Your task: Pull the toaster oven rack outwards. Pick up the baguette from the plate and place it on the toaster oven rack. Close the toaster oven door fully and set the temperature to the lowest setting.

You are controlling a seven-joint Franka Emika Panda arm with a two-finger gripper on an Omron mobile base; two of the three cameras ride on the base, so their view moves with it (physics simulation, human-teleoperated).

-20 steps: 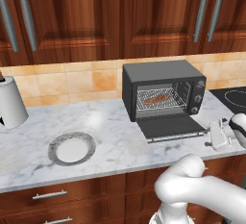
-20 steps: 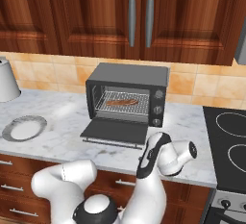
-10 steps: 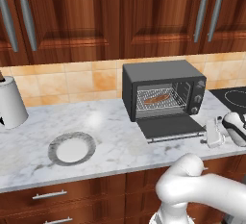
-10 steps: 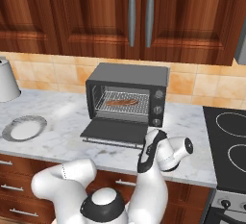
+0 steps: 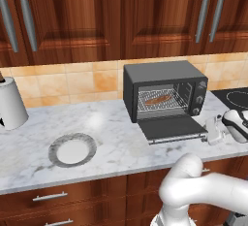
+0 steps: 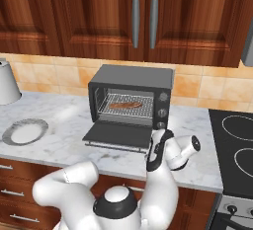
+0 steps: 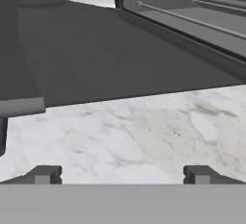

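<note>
Resting on the rack [image 5: 159, 101] inside the toaster oven [image 5: 164, 91], the baguette [image 5: 158, 99] is placed; gripper [image 5: 213, 132] spread wide beside the lowered door [image 5: 172, 127]; closing and the temperature knob remain.

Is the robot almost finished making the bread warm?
Partly. The baguette already lies on the toaster oven rack inside the toaster oven, and the plate is bare. Right now the open gripper sits low beside the right end of the toaster oven door, which hangs down open. Left to do: shut that door fully and turn the temperature knob to its lowest.
</note>
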